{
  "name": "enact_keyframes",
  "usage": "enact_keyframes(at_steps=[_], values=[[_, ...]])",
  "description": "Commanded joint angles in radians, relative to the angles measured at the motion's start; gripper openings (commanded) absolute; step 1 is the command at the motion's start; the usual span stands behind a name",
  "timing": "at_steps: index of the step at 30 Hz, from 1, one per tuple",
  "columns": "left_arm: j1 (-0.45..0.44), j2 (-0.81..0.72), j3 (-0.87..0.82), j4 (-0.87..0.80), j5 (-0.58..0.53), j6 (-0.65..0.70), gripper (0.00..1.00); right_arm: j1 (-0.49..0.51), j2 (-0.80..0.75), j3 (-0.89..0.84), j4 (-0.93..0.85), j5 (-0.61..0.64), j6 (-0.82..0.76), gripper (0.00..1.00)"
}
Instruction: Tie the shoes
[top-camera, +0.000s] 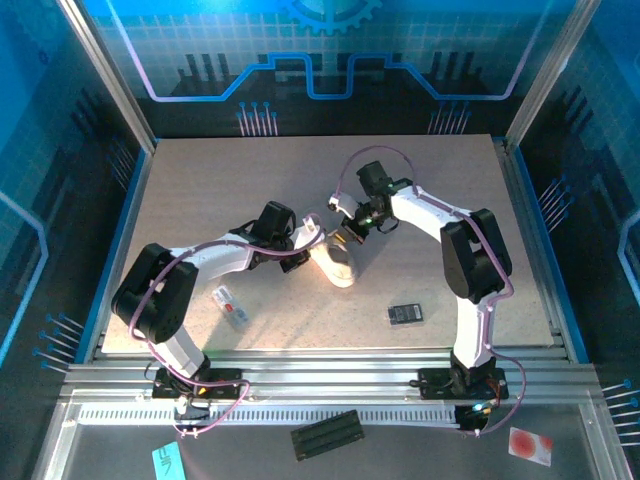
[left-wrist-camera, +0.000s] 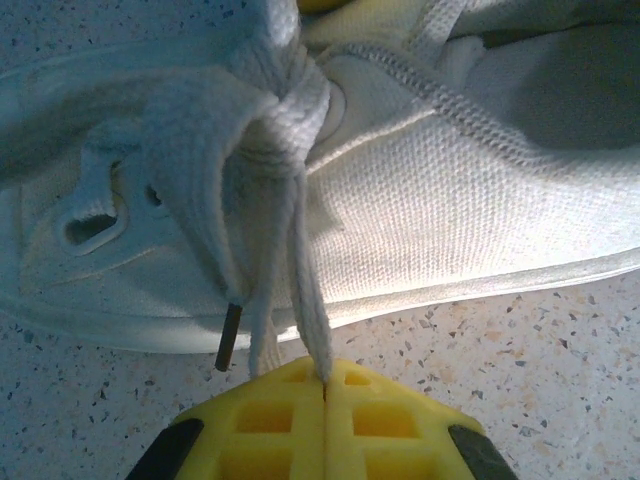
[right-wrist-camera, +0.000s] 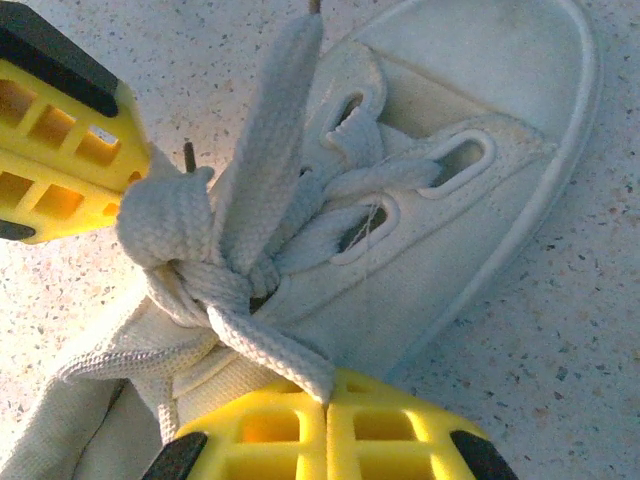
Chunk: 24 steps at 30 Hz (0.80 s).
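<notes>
**Holding one lace loop in each claw, with the knot between them**

Standing by the table (top-camera: 200, 190), I see the sneaker (top-camera: 335, 264) lying near the middle of the overhead view. Both arms reach inward to it, one from each side.

The left gripper (left-wrist-camera: 325, 388) sits at the bottom centre of its own wrist view. Its yellow fingers are pressed together with no gap, and a loop of the laces (left-wrist-camera: 300, 260) is pinched between them. That loop rises straight up the frame to the knot (left-wrist-camera: 290, 100) against the shoe's canvas side. A dark lace tip (left-wrist-camera: 228, 337) hangs loose just left of it.

The right gripper (right-wrist-camera: 327, 402), at the bottom of its wrist view, is clamped the same way on another loop. This one runs up and left into the bundled crossing at centre left. The left claw's yellow finger shows in the upper left of that frame, close beside a bunched fold of lace.

As I read it, each claw grips a loop so that drawing apart would cinch the crossing down onto the eyelets. The opposed approach leaves each arm room to back away. I can't tell whether a proper bow is formed.

A black device (top-camera: 405, 314) lies to the lower right of the shoe and a small packet (top-camera: 230, 306) to the lower left, both well apart from it.
</notes>
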Motion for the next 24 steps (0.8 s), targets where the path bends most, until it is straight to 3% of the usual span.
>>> enact_keyframes(at_steps=[1, 10, 12, 13, 15, 19, 24], values=[[-0.007, -0.009, 0.021, -0.057, 0.006, -0.015, 0.0, -0.018, 0.029, 0.032, -0.052, 0.032, -0.023, 0.0], [-0.007, -0.003, 0.025, -0.069, -0.006, -0.013, 0.0, -0.018, 0.063, 0.059, -0.086, 0.053, -0.024, 0.0], [-0.007, -0.007, 0.025, -0.067, -0.011, -0.015, 0.0, -0.022, 0.046, 0.053, -0.069, 0.043, -0.011, 0.17], [-0.007, -0.014, 0.021, -0.057, -0.014, -0.019, 0.08, -0.023, 0.035, 0.052, -0.06, 0.04, -0.002, 0.3], [-0.008, -0.039, 0.003, -0.027, -0.016, -0.016, 0.24, -0.03, 0.01, 0.049, -0.051, 0.037, 0.007, 0.44], [-0.007, -0.121, -0.047, 0.035, -0.016, 0.014, 0.43, -0.061, -0.064, 0.024, -0.015, 0.006, 0.035, 0.52], [-0.003, -0.234, -0.081, 0.041, -0.049, 0.036, 0.51, -0.108, -0.174, -0.049, 0.056, -0.028, 0.059, 0.61]])
